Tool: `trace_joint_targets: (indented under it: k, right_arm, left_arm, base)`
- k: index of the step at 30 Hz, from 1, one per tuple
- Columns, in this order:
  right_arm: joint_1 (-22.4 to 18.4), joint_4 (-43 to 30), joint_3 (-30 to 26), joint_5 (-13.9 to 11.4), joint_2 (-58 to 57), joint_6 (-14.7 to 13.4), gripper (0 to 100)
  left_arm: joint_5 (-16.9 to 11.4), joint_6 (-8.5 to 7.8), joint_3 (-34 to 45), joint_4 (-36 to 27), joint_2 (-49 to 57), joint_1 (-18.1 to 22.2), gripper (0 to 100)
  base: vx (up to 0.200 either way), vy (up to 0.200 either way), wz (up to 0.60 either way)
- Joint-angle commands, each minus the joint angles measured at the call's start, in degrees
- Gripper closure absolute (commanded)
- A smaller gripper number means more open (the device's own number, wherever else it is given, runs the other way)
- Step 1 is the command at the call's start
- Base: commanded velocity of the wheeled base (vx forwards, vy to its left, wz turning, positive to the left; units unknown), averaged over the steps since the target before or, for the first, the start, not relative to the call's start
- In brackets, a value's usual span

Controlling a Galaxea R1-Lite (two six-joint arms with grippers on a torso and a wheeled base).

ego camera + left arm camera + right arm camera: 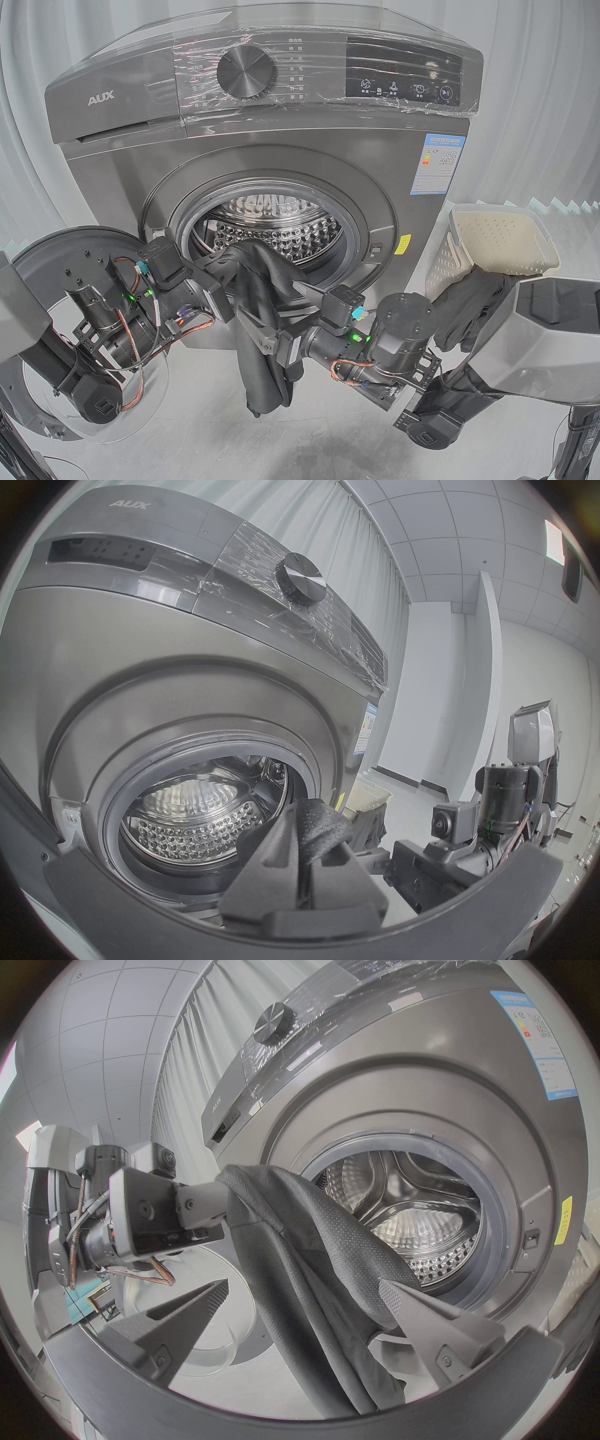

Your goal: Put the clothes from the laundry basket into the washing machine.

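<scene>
Right gripper (303,1285): jaws spread wide, black garment (259,350) hangs in the gap between them, ungripped. Left gripper (306,855): clamped on the garment's upper edge at the washing machine (125,169) door mouth. Farther right: laundry basket (500,240), dark clothing (469,306) spilling out.

We find the drum mouth (281,228) of the washing machine (125,162) free across its top and right, while the dark garment (259,325) pinched in our left gripper (220,267) hangs over its lower left rim, between the spread fingers (311,291) of our right gripper (284,309).
</scene>
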State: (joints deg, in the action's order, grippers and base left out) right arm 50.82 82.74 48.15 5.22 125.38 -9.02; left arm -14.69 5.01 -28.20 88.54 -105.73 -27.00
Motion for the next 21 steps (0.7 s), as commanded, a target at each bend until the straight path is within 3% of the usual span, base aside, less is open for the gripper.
trace_joint_targets:
  k: [1,5,21]
  right_arm:
    - [0.15,-0.65,2.74,0.41,2.94,0.14,0]
    - [-0.02,-0.74,4.14,0.5,3.82,0.41,0]
    - [-2.92,-1.61,12.05,2.25,9.53,0.76,0]
  left_arm:
    - [0.36,0.26,-0.89,-0.03,-0.79,0.02,100]
    - [2.65,0.18,-1.86,-0.03,-1.15,-0.07,100]
    - [3.26,0.35,-2.21,-0.03,-1.23,-2.0,100]
  base:
    - [0.0,0.0,0.0]
    - [0.0,0.0,0.0]
    - [0.0,0.0,0.0]
